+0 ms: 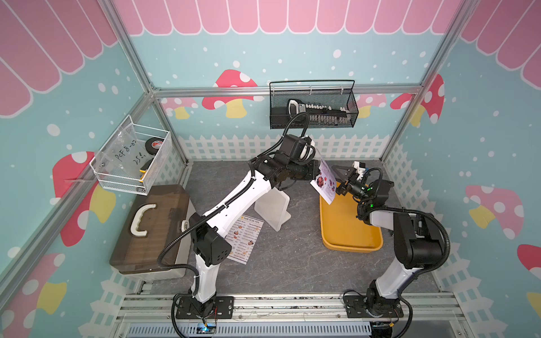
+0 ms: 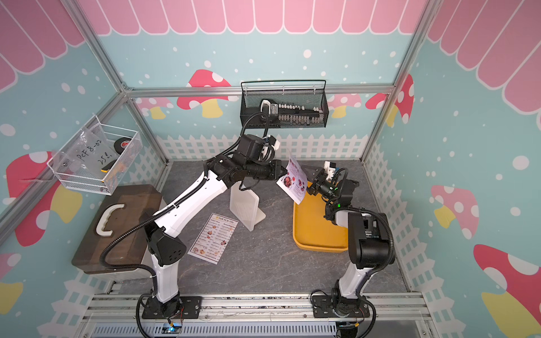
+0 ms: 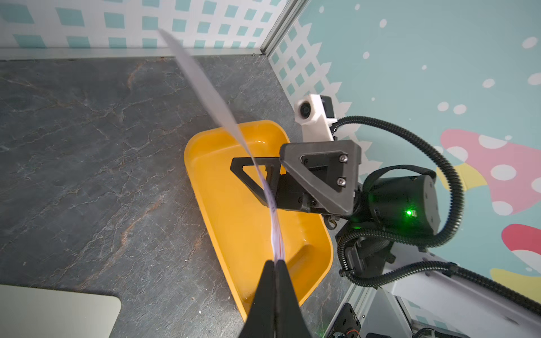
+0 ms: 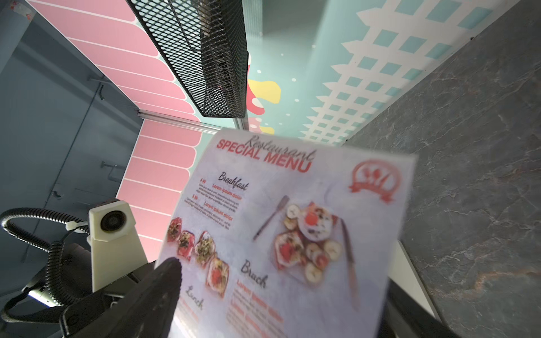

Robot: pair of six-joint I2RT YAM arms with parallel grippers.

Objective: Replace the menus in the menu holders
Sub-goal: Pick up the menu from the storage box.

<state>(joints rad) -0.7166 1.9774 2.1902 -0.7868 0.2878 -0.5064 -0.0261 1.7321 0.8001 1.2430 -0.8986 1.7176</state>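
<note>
Its two black fingers pressed together, the left gripper (image 3: 275, 263) is clamped on one edge of the SPECIAL MENU sheet (image 4: 292, 228). It holds the paper in the air near the far edge of the worktop (image 1: 292, 263), tilted, with the printed face toward the right arm. In the left wrist view the sheet is seen edge-on and bows away from the pinch.

The right gripper (image 1: 339, 181) faces the sheet with its jaws spread wide. In the right wrist view one finger (image 4: 164, 292) stands in front of the printed face while the other shows dark behind the paper, so the sheet's edge sits between them. Whether either finger touches the paper cannot be told.

Below the sheet is the far-left corner of the yellow tray (image 1: 348, 234), which rests along the worktop's right edge.

The menu holder (image 1: 272, 209), a white stand, sits on its foot near the middle of the worktop, apart from both grippers. Just in front of it, toward the front-left corner, the DIM SUM INN sheet (image 2: 213, 238) lies flat and face up.

A brown case (image 1: 152, 228) with a white handle sits at the left edge. A black mesh basket (image 1: 313, 105) hangs on the back wall and a white wire basket (image 1: 131, 158) on the left wall.
</note>
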